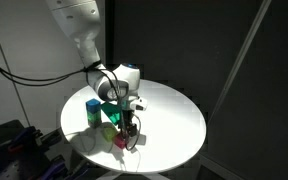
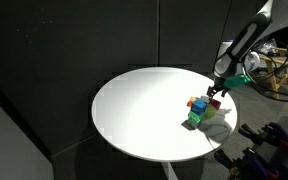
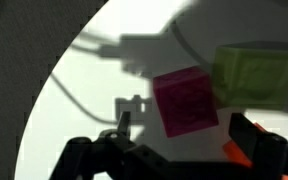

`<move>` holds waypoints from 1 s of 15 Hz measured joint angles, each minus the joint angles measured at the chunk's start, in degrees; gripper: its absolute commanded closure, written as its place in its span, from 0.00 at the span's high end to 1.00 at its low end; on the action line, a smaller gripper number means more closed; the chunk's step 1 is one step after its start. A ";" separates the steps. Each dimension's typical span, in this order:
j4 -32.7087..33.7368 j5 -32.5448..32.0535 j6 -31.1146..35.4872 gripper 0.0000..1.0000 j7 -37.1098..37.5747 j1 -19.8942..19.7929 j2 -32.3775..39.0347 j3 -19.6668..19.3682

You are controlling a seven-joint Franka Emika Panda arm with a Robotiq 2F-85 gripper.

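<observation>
Wrist view: jaws hang wide open over a pink cube [image 3: 186, 101], green block [image 3: 252, 75] just beside it on the white surface [image 3: 144, 20].

The blocks [image 2: 200, 110] crowd one edge of the desk [image 2: 134, 115] — pink block [image 3: 187, 100] just beside green block [image 3: 252, 75], no clear gap. Elsewhere the white top lies open.

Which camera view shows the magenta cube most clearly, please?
The wrist view: the magenta cube sits large and mid-frame, beside a yellow-green block. In an exterior view it is a tiny pink spot by the gripper; in the other exterior view it is a small dark-red cube at the right of the block cluster.
</observation>
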 measured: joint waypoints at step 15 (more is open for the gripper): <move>2.23 0.00 0.04 1.00 -1.10 0.00 3.10 0.01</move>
